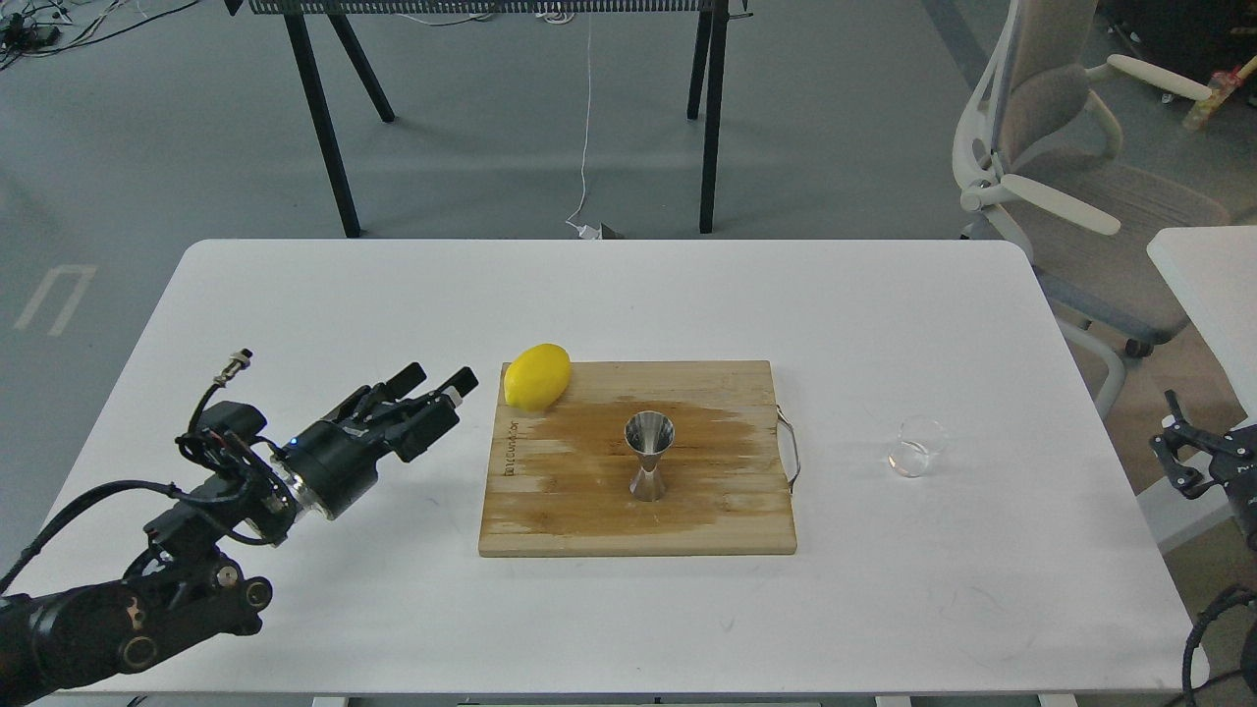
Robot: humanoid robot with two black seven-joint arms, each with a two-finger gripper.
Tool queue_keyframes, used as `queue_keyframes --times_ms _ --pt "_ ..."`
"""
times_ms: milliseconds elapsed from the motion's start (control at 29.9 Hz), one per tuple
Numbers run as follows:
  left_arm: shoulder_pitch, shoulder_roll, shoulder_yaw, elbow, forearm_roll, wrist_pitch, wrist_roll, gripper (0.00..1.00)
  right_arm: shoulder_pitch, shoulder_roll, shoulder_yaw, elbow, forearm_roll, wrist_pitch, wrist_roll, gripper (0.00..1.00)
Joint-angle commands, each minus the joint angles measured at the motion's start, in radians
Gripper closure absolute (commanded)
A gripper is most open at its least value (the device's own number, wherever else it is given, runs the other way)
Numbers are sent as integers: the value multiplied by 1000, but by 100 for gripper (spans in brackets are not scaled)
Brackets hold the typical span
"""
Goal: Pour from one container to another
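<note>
The steel jigger (648, 456) stands upright on the wooden cutting board (589, 511), near its middle. The clear glass cup (916, 447) sits alone on the white table, right of the board. My left gripper (438, 384) hovers open and empty over the table, left of the board, well away from the jigger. My right gripper (1178, 454) is at the right edge of the view, off the table's side, open with nothing in it.
A yellow lemon (536, 375) rests on the board's far left corner, close to my left fingertips. The board has a metal handle (791, 450) on its right side. An office chair (1070, 187) stands beyond the table's right corner.
</note>
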Motion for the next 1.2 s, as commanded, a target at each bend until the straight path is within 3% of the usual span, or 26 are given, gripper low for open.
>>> queue_keyframes --times_ms 0,234,334,468,635,902,1169 --pt "15 57 -116 -42 -218 -146 0 3 0 2 48 3 0 0 0 1" --pt "9 147 -267 75 -614 -966 0 1 -18 -16 37 57 -2 0 0 1" --pt "4 162 -279 182 -732 -977 0 1 -29 -39 21 123 0 0 0 1" --pt "9 149 -304 433 -984 -977 0 0 -105 -67 21 204 64 0 -21 1" --pt "1 55 -304 681 -1251 -977 0 0 -274 -91 7 306 265 0 -24 1" --pt "15 34 -299 693 -1312 -977 0 0 -501 -97 -55 589 403 0 -18 3" --pt "14 18 -293 698 -1312 -977 0 0 -509 -65 -46 591 353 0 -9 3"
